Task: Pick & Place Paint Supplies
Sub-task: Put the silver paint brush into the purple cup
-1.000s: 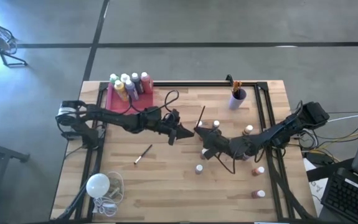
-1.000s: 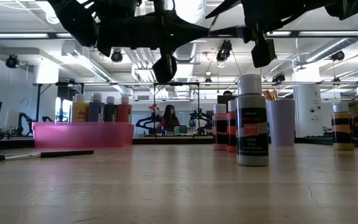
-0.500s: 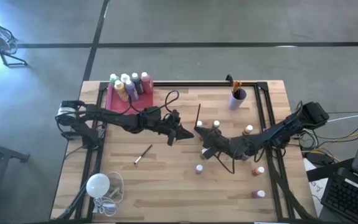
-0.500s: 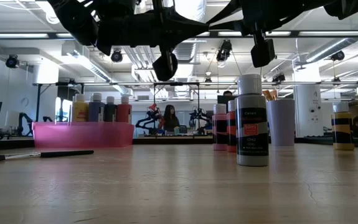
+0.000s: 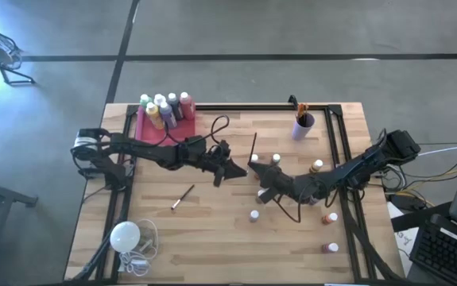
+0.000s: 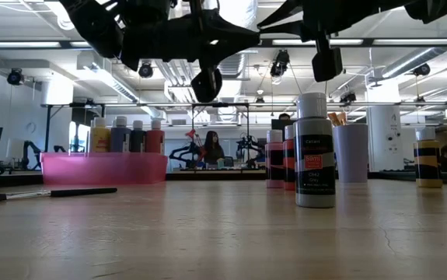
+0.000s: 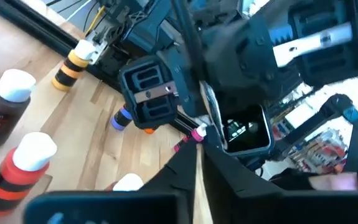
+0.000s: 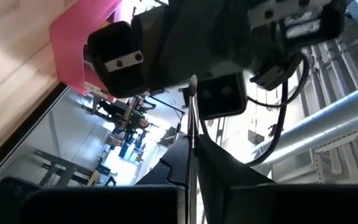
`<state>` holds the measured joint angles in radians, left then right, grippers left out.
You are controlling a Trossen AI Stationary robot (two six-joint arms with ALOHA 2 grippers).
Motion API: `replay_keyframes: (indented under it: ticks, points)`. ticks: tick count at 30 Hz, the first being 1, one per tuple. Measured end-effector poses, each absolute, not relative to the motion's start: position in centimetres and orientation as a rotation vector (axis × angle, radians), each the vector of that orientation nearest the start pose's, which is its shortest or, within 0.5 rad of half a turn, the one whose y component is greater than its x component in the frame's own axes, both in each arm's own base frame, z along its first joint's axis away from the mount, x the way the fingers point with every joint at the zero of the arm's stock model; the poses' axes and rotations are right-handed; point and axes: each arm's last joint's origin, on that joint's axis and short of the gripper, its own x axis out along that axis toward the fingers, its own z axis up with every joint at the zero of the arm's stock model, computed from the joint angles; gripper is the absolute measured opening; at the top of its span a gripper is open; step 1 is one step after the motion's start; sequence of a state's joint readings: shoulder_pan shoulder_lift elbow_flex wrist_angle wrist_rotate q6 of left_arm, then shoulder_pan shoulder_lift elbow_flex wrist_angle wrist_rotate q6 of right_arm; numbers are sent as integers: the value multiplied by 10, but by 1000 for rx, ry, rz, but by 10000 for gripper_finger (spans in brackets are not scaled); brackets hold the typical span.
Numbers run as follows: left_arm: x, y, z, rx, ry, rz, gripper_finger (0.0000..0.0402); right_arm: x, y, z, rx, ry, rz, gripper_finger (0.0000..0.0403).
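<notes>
The paintbrush [image 5: 253,148] has tipped more upright since a second ago, as the right gripper [image 5: 253,166] clamped down on it mid-table. The left gripper [image 5: 242,169] sits right beside it, nearly closed, but can't tell if it's gripping the brush.

Tray [image 5: 145,127]: pink plastic, rectangular.
Cup [image 5: 304,127]: pale purple.
Bulb [image 5: 125,235]: round, white.
Tabletop [image 5: 212,238]: light wood planks.
Nearest bottle [image 6: 315,152]: grey, white cap, red label.
</notes>
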<state>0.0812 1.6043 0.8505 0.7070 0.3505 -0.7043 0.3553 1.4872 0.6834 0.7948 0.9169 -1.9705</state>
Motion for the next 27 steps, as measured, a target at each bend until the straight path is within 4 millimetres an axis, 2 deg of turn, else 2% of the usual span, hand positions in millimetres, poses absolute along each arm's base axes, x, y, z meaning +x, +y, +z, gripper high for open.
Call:
replay_keyframes:
  ticks: [5, 8, 12, 15, 18, 22, 24, 27]
  points:
    - [343, 16, 239, -625, 140, -269, 84, 286, 81, 231, -1912, 578, -373, 9]
    - [341, 22, 240, -591, 147, -311, 128, 285, 80, 232, -1859, 619, -425, 9]
    - [330, 37, 250, -495, 158, -299, 168, 280, 76, 241, -1647, 611, -557, 9]
    - [324, 42, 249, -379, 192, -156, 176, 269, 66, 261, -1437, 557, -677, 9]
    - [322, 45, 247, -257, 211, -7, 175, 253, 51, 287, -1220, 474, -788, 9]
    - [321, 46, 247, -209, 215, 48, 175, 219, 29, 314, -972, 382, -838, 8]
    - [322, 45, 246, -200, 215, 45, 174, 201, 20, 322, -872, 349, -730, 8]
    - [322, 45, 246, -183, 217, 43, 174, 174, 4, 337, -603, 323, -484, 8]
